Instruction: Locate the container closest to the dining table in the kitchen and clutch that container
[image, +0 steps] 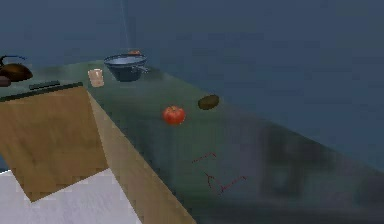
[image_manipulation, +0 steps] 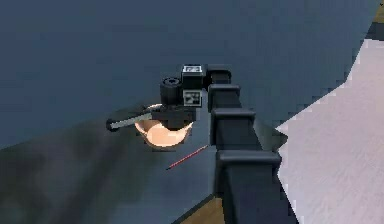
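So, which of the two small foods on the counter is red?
The round tomato, the one lower in the forward view; the other, an oval brown potato, lies up and right of it.

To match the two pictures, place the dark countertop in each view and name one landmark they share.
Forward view: the countertop runs from the upper left, past the bowl and the tomato, down to the lower right.
Arm side view: the countertop lies across the left and middle, behind the gripper.
Shared landmark: the pale floor, at the forward view's bottom left and the arm side view's right.
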